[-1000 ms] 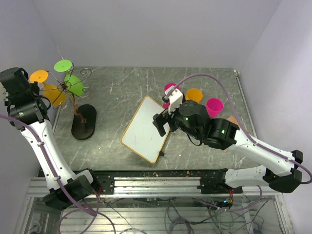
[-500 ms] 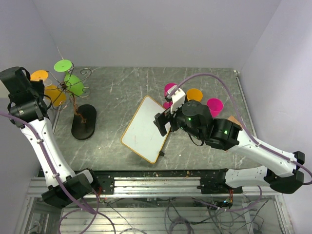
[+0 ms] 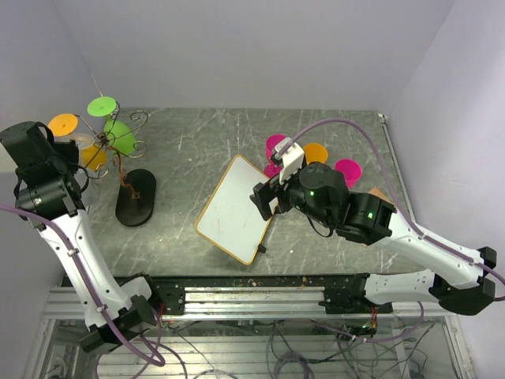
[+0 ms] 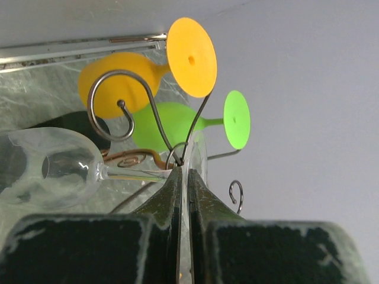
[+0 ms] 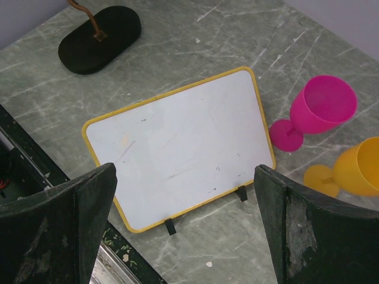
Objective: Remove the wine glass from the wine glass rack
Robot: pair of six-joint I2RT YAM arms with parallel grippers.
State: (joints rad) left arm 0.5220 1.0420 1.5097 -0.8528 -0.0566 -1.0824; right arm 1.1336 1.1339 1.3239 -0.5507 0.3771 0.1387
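We saw the left gripper closed to a thin slit on the stem of the clear wine glass, whose transparent bowl lay close by to the left of the fingers in the wrist view. Right at the fingertips the curled arms of the wine glass rack, a thin metal wire tree on a flat black oval base, ran together. We could not tell whether the glass hung from the wire or was free of it. Just beyond the fingertips were an orange plastic wine glass and, farther off, a lime-green wine glass, both among the wire scrolls. The right gripper stood wide open and held nothing. Directly under its gap lay a white rectangular board with a yellow frame. A pink plastic goblet and an orange goblet stood upright past the finger on the right of that view, on the grey marbled tabletop.
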